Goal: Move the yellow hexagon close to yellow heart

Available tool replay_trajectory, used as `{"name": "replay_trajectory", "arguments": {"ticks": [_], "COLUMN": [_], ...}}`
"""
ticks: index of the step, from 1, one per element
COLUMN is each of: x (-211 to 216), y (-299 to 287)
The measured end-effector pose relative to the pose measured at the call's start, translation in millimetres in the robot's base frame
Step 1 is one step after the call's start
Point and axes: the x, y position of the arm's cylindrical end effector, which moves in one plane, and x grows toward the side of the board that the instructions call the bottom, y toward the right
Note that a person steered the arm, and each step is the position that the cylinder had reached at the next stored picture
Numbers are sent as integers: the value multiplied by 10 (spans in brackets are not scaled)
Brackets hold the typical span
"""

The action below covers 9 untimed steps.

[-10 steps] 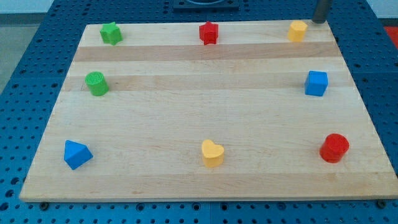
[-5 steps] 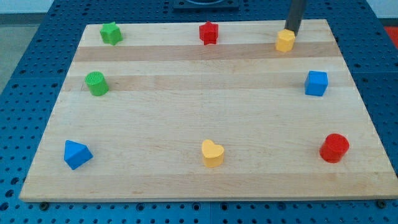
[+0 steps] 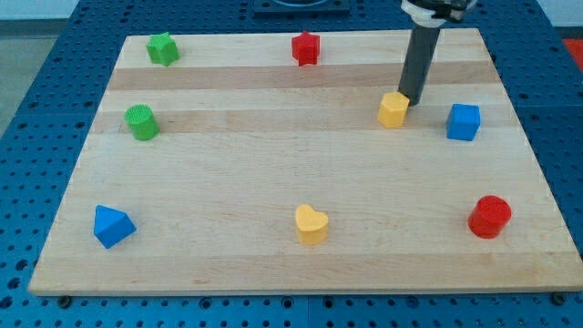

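The yellow hexagon (image 3: 393, 109) sits on the wooden board (image 3: 273, 155) at the view's upper right, left of the blue cube (image 3: 463, 121). My tip (image 3: 407, 98) touches the hexagon's upper right side, and the rod rises from it toward the view's top. The yellow heart (image 3: 311, 223) lies near the board's bottom edge, around the middle, far below and to the left of the hexagon.
A red star (image 3: 305, 47) and a green star (image 3: 163, 48) sit along the top edge. A green cylinder (image 3: 141, 122) is at the left, a blue triangle (image 3: 112, 226) at the bottom left, a red cylinder (image 3: 489, 217) at the bottom right.
My tip came in from the top right corner and pushed the yellow hexagon down and to the left, from the top edge to beside the blue cube. Other blocks have not moved.
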Motion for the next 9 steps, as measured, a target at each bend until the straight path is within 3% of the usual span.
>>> {"name": "replay_trajectory", "arguments": {"ticks": [5,9], "x": [750,1237], "y": [-1179,-1531]}}
